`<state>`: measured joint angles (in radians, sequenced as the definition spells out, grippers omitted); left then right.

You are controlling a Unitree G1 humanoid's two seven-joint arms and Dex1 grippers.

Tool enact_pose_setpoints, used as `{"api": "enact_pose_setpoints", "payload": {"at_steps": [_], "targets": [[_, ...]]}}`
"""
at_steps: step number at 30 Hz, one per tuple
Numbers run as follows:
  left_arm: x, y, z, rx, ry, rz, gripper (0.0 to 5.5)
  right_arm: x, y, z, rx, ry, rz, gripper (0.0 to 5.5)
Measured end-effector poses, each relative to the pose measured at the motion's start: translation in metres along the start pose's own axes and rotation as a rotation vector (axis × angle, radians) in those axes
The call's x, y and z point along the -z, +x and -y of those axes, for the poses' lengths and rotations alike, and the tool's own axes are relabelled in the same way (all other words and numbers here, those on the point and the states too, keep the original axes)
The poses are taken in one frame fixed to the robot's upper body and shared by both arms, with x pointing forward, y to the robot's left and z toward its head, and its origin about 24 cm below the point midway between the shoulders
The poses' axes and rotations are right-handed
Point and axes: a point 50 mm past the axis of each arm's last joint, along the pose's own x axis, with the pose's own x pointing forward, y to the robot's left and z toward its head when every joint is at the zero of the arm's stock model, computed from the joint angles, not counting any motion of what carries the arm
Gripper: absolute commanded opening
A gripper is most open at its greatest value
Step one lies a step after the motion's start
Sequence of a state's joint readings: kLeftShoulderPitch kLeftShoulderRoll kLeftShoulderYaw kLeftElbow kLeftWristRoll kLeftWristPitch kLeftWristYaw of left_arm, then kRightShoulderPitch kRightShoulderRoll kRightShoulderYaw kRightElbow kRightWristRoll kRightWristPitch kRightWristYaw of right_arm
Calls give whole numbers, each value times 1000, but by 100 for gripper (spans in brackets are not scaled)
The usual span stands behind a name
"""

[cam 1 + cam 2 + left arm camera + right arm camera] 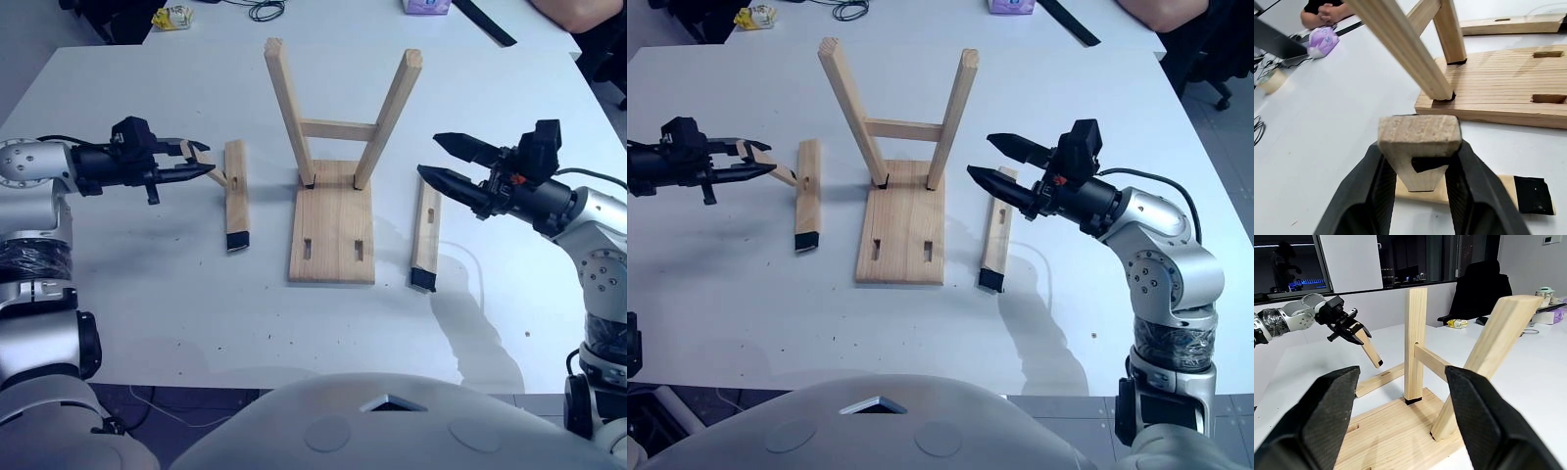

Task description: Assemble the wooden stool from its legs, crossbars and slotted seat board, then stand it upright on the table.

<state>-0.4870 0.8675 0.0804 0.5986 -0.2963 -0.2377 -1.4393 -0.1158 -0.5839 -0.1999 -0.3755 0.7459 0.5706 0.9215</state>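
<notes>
We see 1 board (333,240) holding 2 upright legs (290,108), plus 2 flat legs (236,191). Our left gripper (208,158) pinches 1 crossbar (1418,137); our right gripper (429,155) is spread wide.

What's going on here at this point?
The stool is half built. The seat board lies flat on the table with two joined legs standing in its far slots; the near slots are empty. The left end effector is shut on a crossbar, held beside a loose leg left of the board. The right end effector is open, by the other loose leg.
</notes>
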Motion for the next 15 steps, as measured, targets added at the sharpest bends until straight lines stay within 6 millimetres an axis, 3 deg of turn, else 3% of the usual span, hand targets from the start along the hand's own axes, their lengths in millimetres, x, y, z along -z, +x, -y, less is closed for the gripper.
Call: {"api": "enact_pose_setpoints", "payload": {"at_steps": [5,15], "targets": [[-2,-3,-1,-41,15,24,131,-7,2,6,-35,-18,-6,321],[11,3,17,-38,-19,44,131,-11,4,13,-75,-26,-26,321]]}}
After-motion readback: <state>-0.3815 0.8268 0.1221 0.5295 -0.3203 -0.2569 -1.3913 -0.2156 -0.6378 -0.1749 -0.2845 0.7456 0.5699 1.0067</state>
